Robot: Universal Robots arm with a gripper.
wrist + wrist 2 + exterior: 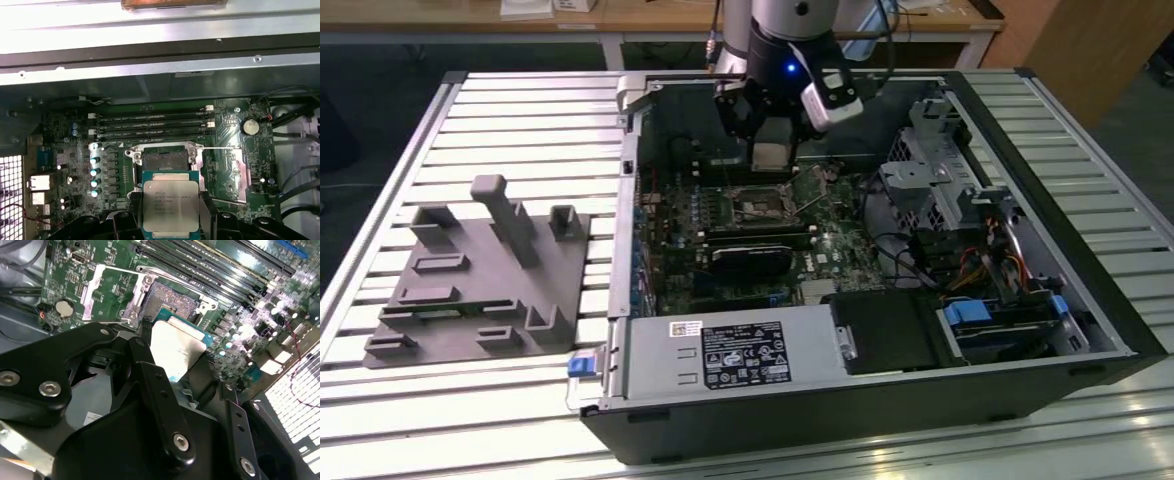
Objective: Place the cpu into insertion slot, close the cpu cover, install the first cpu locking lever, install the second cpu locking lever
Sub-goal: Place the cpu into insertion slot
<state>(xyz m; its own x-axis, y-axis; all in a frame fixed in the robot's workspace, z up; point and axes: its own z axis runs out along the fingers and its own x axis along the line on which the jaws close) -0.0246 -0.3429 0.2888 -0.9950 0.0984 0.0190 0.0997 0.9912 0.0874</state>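
Gripper [170,200] is pinching the cpu [170,215] by two opposite edges, holding it clear of the insertion slot [165,161] just beyond. In the exterior view the cpu is hanging at the slot's twelve o'clock. The cpu cover [89,294] is lying swung open.
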